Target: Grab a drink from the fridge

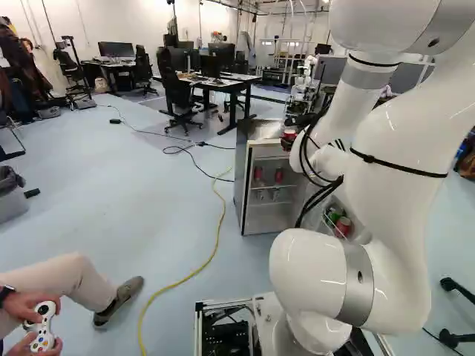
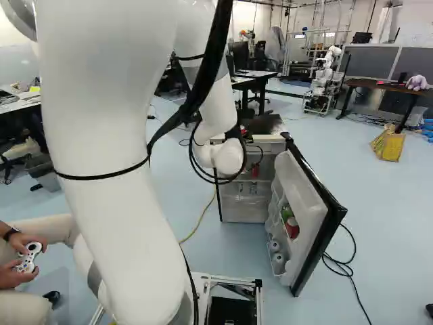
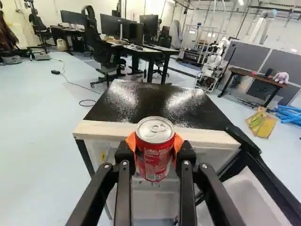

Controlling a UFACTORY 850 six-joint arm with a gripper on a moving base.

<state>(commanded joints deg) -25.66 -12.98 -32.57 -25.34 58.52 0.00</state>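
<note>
Claw: the black claw is clenched on a red can, an orange pad being pressed to either side of it.
Drink: the red can is held upright between the two fingers, with its silver lid and pull tab exposed; it is seen against the pale front edge of the fridge top, though contact with that edge cannot be told.
Arm: the white arm is seen at the right of the left base view and at the left of the right base view.
Fridge: the small fridge is placed right of centre in the left base view; its black top is shown ahead of the claw.
Door: the fridge door is swung open, right of centre in the right base view.
Shelves: two red cans are stood on an upper shelf, with silver cans below.
Door racks: a green can and a red-and-white can are held in one rack, with two pale cans lower down.
Floor: a yellow cable is laid near the centre of the left base view.
</note>
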